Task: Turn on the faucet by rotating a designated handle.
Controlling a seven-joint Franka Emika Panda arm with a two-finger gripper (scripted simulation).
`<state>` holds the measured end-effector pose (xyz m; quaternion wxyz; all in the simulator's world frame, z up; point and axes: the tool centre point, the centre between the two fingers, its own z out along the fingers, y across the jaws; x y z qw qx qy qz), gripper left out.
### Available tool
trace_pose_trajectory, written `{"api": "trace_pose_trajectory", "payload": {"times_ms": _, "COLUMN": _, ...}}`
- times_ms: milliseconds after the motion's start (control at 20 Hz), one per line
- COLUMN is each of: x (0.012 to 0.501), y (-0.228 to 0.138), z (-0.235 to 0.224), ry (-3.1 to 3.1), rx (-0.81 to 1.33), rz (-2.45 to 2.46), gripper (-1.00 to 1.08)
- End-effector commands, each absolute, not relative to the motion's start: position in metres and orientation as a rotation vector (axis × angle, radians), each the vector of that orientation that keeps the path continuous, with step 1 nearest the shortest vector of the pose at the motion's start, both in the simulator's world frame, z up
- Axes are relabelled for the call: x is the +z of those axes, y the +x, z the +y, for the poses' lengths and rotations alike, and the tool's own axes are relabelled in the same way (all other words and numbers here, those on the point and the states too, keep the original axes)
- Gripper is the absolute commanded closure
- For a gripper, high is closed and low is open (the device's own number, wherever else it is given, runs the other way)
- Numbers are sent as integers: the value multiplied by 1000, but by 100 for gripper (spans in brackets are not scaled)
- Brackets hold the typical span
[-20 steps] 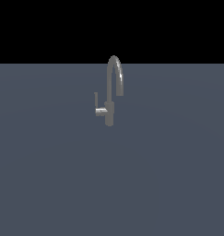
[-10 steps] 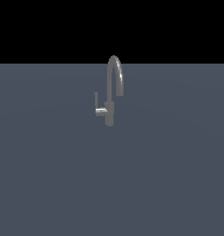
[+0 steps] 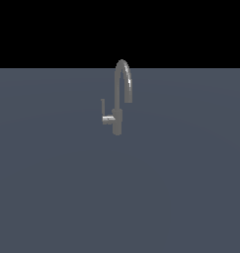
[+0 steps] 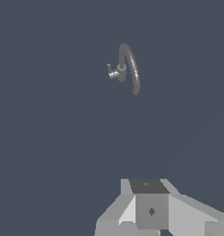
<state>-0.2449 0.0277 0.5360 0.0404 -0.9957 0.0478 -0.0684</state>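
the faucet (image 3: 119, 99) stands alone on the grey surface (image 3: 119, 197), its handle (image 3: 103, 109) upright on a short stub at the exterior view's left of the body. my gripper (image 4: 150, 209) shows only in the wrist view, well apart from the faucet; whether it is wide or narrow i cannot tell. to do the approach well, i judge i should close in on the lever's flat side, clear of the spout (image 3: 124, 79).
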Motion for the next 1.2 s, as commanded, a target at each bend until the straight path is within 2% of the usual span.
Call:
{"api": "trace_pose_trajectory", "payload": {"times_ms": 0, "x": 550, "y": -244, "z": 34, "ry": -3049, "rx": -286, "rz": 218, "gripper": 108}}
{"api": "trace_pose_trajectory", "payload": {"times_ms": 600, "x": 618, "y": -235, "z": 94, "ry": -2991, "rx": -723, "rz": 634, "gripper": 108}}
{"api": "trace_pose_trajectory", "payload": {"times_ms": 1150, "x": 632, "y": -200, "z": 168, "ry": -2888, "rx": -1055, "rz": 961, "gripper": 108}}
